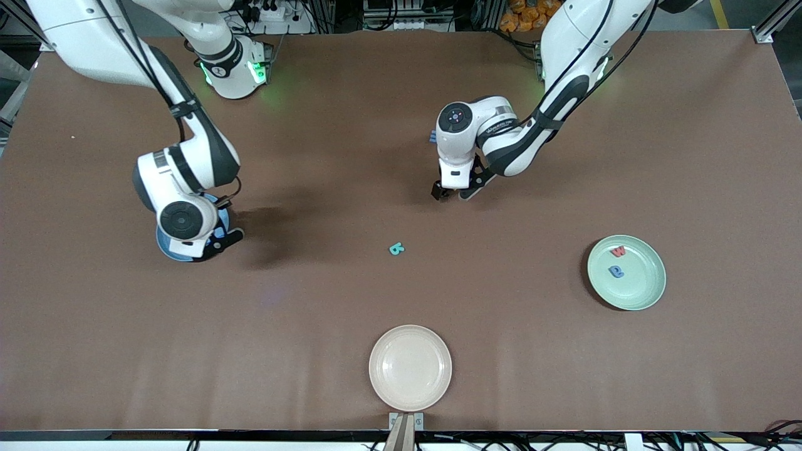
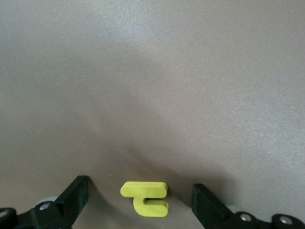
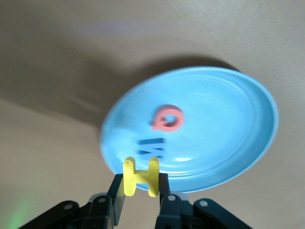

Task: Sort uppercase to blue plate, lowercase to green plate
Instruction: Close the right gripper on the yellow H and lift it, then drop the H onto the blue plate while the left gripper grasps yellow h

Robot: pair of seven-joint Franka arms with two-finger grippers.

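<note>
Brown matte cloth covered the table [image 1: 401, 113] from edge to edge, smooth apart from faint creases low in the front view.

Progress: the task stood roughly half finished. In the right wrist view the blue plate [image 3: 228, 119] already carried the red round letter [image 3: 168, 118] and the blue M [image 3: 151, 147]. The right gripper [image 3: 141, 183] hung over that plate's rim, fingers clamped on the yellow H [image 3: 141, 177], so a third capital seemed about to be delivered. In the front view this plate [image 1: 164, 247] showed only as a blue crescent under the right wrist, at middle left of the frame. The green plate [image 1: 626, 272], at lower right, held the red w [image 1: 619, 252] and a blue rounded letter [image 1: 616, 271].

Remaining: the teal R [image 1: 396, 248] lay loose near the frame's centre. The yellow hooked letter [image 2: 145, 198] lay on the cloth between the widely parted fingers of the left gripper [image 2: 140, 202], which hovered low over it, not yet gripping. A small blue piece [image 1: 432, 136] peeped out beside the left wrist; its letter could not be read.

Materials: the letters were thick, flat-cut foam with square edges and a dull finish. All plates were round, shallow and glossy, catching soft highlights. The cream plate [image 1: 410, 368], at bottom centre, sat unused.
</note>
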